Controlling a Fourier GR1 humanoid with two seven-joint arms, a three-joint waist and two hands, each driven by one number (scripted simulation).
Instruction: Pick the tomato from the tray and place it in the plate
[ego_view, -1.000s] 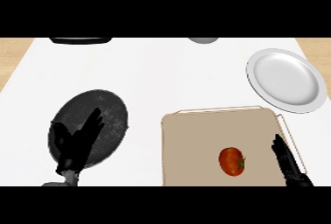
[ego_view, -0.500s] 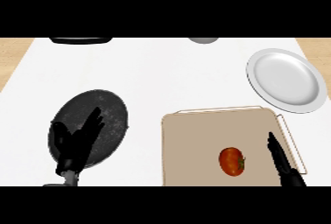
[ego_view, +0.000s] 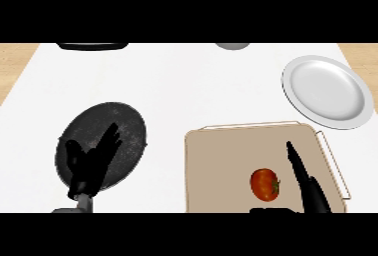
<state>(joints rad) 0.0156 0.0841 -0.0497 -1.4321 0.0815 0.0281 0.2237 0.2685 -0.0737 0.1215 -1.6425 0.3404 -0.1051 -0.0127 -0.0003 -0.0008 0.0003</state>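
Note:
A red tomato (ego_view: 264, 183) lies on the beige tray (ego_view: 221, 165) near its front edge. My right hand (ego_view: 304, 177) stands just right of the tomato, over the tray, with its fingers straight and pointing away from me; a small gap separates it from the tomato. The white plate (ego_view: 327, 91) sits at the back right of the counter, beyond the tray. My left hand (ego_view: 90, 165) rests open at the lower left, its fingers up over a dark round plate.
A dark round plate (ego_view: 125, 131) lies left of the tray. A black object (ego_view: 91, 46) and a grey round object (ego_view: 233, 46) show at the counter's far edge. Wooden floor borders the white counter on both sides.
My right hand has shifted left across the tray, closer to the tomato. The tomato, the plates and my left hand have stayed where they were.

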